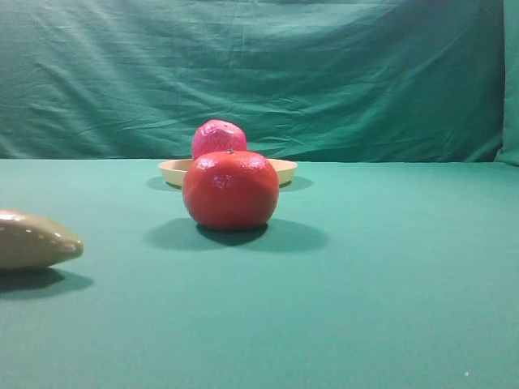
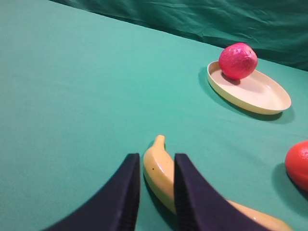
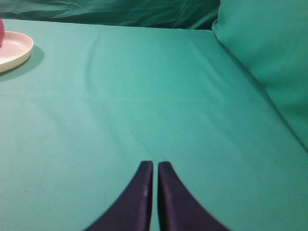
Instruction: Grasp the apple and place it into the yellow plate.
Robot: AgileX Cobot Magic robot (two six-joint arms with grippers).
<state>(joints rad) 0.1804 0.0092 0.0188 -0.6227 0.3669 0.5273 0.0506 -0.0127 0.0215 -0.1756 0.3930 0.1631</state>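
Your left hand (image 2: 156, 192), fingers apart astride the banana (image 2: 161, 175), is nearer: the apple (image 2: 237, 60) sits ahead-right, already in the yellow plate (image 2: 269, 96). Right hand (image 3: 154, 192) is pressed together, empty.

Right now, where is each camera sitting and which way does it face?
Exterior high: low near the table, facing the backdrop; orange-red fruit in front of the apple and yellow plate; no robot parts.
Left wrist: behind the left pincer, which straddles a banana, looking towards apple and plate.
Right wrist: behind the shut right pincer, over bare cloth.
All three show the plate.
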